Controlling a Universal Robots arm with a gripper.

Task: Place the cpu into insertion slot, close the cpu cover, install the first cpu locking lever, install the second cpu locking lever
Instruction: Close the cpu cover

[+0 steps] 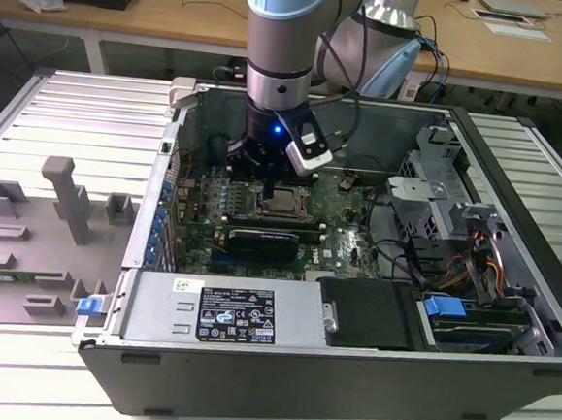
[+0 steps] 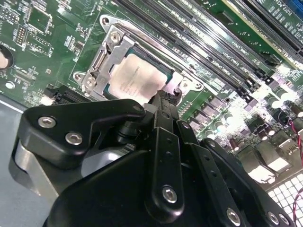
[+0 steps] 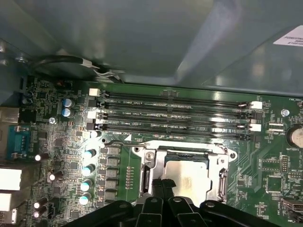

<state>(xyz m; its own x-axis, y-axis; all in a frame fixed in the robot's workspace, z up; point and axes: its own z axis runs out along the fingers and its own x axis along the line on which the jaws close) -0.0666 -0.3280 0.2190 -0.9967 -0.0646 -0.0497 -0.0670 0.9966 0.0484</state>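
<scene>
Finds the gripper (image 1: pixel 266 189) low inside the open computer case (image 1: pixel 516 190), at the centre of the exterior view, just above the motherboard (image 1: pixel 352 240)

Notes the case on a slatted metal worktop (image 1: pixel 85 107), with a grey fixture tray (image 1: pixel 57 212) toward the exterior view's left

Sees the cpu (image 2: pixel 137 78) seated in the insertion slot (image 3: pixel 182 156), dull silver top facing up, in both wrist views

Records the cpu cover (image 2: pixel 102 64) lying flat around the chip, its square window framing the metal top

Reads the jaws as drawn together: fingertips (image 2: pixel 165 97) meeting with no visible gap and nothing seen between them

Puts those tips right at one edge of the cpu, over the rim of the cover; cannot tell whether touching or just above

Confirms the same in the first wrist view: gripper (image 3: pixel 164 183) with its black fingers side by side over the near edge of the cpu (image 3: pixel 187 175)

Marks the long memory slots (image 3: pixel 175 113) running parallel just beside the socket

Locates a long black expansion card (image 1: pixel 264 240) just below the socket in the exterior view, apart from the gripper
</scene>
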